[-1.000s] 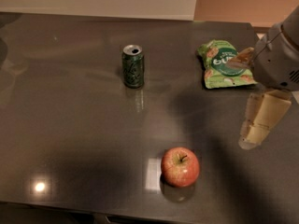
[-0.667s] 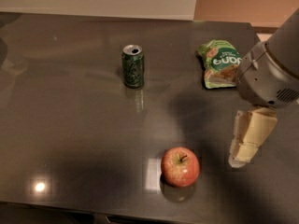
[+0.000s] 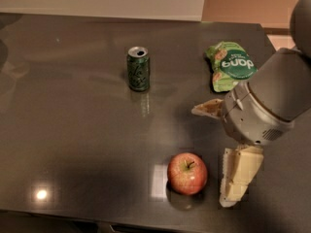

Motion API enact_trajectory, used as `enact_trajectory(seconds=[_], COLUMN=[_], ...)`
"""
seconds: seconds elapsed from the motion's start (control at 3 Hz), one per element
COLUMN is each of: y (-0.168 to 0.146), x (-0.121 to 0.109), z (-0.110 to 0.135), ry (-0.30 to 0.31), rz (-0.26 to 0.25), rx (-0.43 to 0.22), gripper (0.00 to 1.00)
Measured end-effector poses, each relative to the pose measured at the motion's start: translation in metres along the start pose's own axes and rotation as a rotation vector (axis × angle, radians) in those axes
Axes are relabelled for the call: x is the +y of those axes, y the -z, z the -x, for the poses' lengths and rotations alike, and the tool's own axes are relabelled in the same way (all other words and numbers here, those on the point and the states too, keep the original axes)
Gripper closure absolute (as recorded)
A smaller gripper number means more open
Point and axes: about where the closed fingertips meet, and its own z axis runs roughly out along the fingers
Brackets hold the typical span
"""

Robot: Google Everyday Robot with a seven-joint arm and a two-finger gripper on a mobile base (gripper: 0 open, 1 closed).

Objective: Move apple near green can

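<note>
The red apple (image 3: 187, 173) with yellowish patches sits on the dark table (image 3: 73, 130) near its front edge. The green can (image 3: 138, 68) stands upright further back and to the left, well apart from the apple. My gripper (image 3: 211, 154) is open and empty, just to the right of the apple. One pale finger (image 3: 239, 175) reaches down beside the apple, and the other finger (image 3: 208, 108) points left, behind the apple. Neither finger touches the apple.
A flat light green snack bag (image 3: 229, 64) lies at the back right, behind my arm (image 3: 274, 98). The table's front edge runs just below the apple. A wall stands behind the table.
My gripper has moved left and towards the front of the table, from well right of the apple to right beside it. The apple and the can have not moved.
</note>
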Motion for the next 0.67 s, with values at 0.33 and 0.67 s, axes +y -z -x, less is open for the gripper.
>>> enact_trajectory(seconds=[0.33,0.67], y=[-0.021,-0.039], x=[0.009,0.014], z=[0.003,0.004], ry=[0.015,0.021], rz=[0.007,0.012], rx=[-0.029,-0.045], gripper=[0.0,0.0])
